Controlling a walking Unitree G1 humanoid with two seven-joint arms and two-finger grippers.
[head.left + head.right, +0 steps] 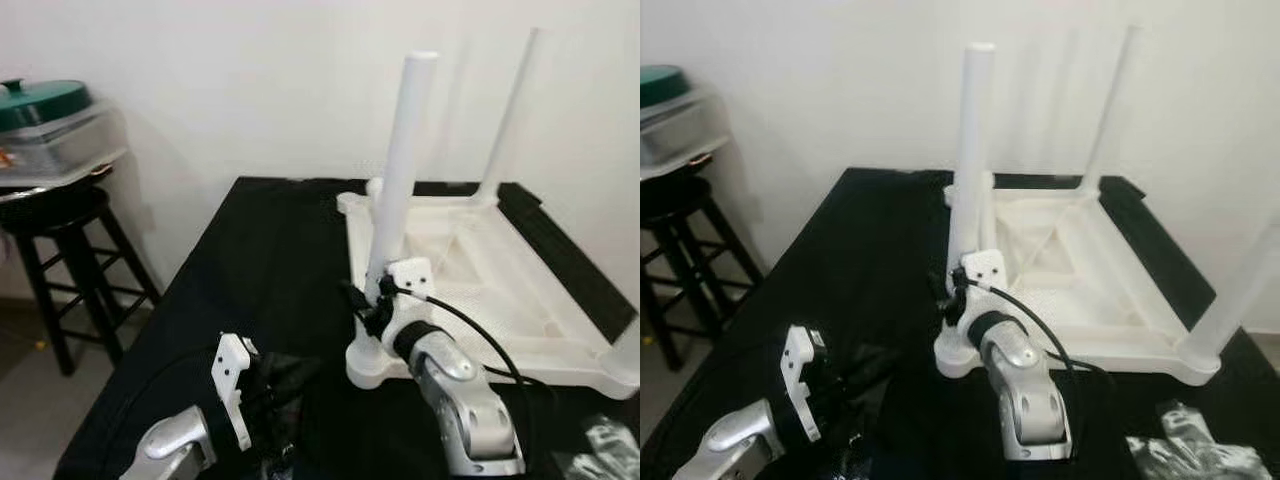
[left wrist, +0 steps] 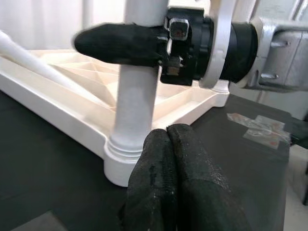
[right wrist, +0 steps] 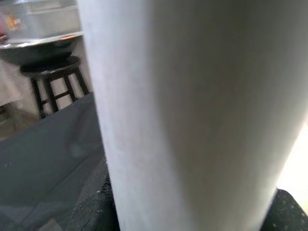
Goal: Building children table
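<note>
The white children's table (image 1: 470,270) lies upside down on the black worktop (image 1: 260,270), right of centre. The right pincer (image 1: 378,300) is clamped on the near-left leg (image 1: 400,170) low down, just above its socket. The left pincer (image 2: 168,178), lower left, rests with fingers pressed together, holding nothing. The plastic looks light, stiff and smooth; a low hold near the socket seems steadiest. A stool (image 1: 60,250) stands at far left.
</note>
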